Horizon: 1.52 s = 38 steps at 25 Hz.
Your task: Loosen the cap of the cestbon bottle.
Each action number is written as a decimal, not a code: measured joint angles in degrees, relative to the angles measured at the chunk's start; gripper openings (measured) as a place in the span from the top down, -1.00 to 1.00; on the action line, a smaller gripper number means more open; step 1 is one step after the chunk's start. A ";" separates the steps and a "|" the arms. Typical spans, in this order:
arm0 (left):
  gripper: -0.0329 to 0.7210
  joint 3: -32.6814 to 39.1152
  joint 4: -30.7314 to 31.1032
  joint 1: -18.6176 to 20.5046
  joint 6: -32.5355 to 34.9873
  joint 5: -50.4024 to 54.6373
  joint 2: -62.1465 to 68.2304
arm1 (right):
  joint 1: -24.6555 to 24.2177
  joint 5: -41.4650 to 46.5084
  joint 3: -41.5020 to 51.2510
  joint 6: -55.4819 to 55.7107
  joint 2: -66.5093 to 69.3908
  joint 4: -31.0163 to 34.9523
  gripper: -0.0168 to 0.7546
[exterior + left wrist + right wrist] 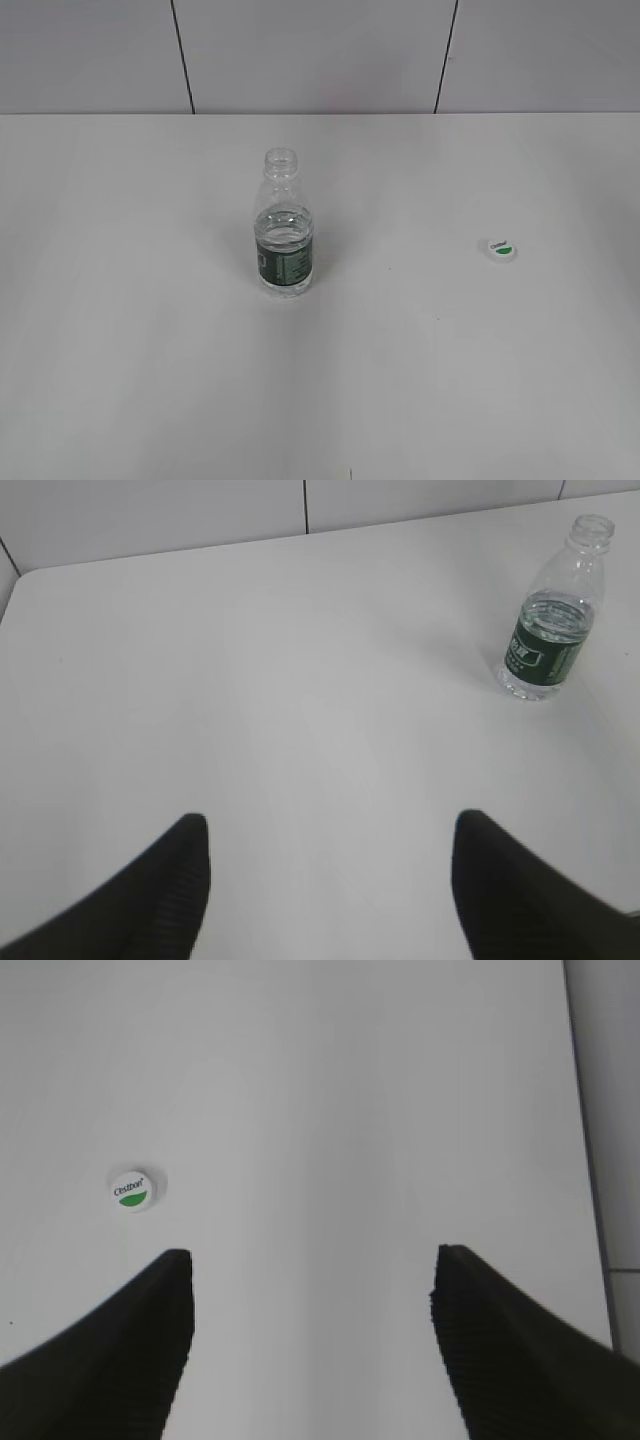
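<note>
The bottle (286, 240) stands upright at table centre, neck bare; the cap (501, 248) lies well apart at its 3 o'clock. Both grippers (330, 880) (312, 1340) are spread wide, empty. Judged done: keep clear.

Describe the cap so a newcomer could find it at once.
On the white table, start at the open cestbon bottle standing near the middle. The cap lies alone well off to its right: a small white disc, its lower half green.

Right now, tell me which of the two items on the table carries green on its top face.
The cap. It lies alone to the right, its lower half green; the cestbon bottle stands upright, uncapped, green only around its label band.
</note>
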 joint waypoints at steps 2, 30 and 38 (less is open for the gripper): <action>-0.33 0.00 -0.02 0.00 0.00 0.00 0.00 | 0.00 -1.36 3.28 0.00 -6.63 -0.58 -0.51; -0.33 0.00 -0.07 0.00 0.00 0.00 0.00 | 0.00 7.04 32.43 0.00 -74.14 -2.79 -0.51; -0.33 0.00 -0.07 0.00 0.00 0.00 0.00 | 0.00 8.56 35.49 0.12 -74.89 -1.94 -0.51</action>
